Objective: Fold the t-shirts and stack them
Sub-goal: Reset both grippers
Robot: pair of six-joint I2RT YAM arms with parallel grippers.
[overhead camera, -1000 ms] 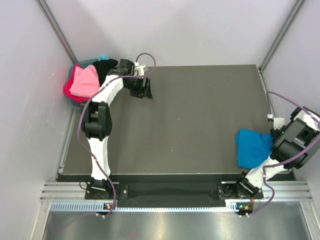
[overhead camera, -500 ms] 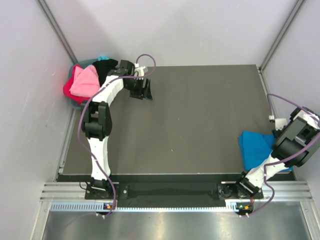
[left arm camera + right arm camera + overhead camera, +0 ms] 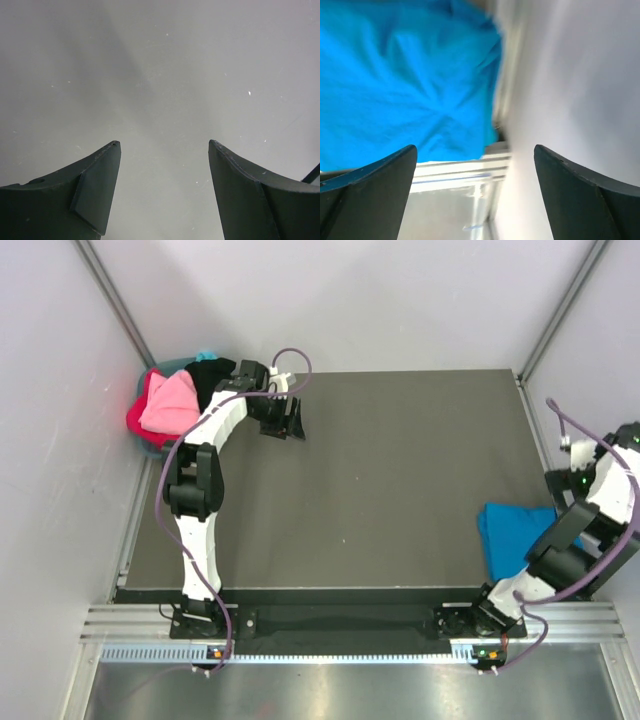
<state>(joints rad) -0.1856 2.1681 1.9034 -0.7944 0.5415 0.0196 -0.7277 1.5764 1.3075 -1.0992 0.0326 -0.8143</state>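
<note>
1. My left gripper (image 3: 165,145) is spread wide with nothing between its fingers. It sits over bare grey surface (image 3: 400,460) in the upper left of the top view.
2. My right gripper (image 3: 475,147) is also wide open and empty. It is above the blue t-shirt (image 3: 405,75), which is blurred in the upper left of the wrist view.
3. That blue t-shirt lies folded at the surface's right edge, lower right of the top view, partly hidden by the right arm.
4. The pink t-shirt (image 3: 170,403), red t-shirt (image 3: 140,426) and black t-shirt (image 3: 210,375) are heaped in the teal basket (image 3: 172,365) off the surface's upper-left corner.
</note>
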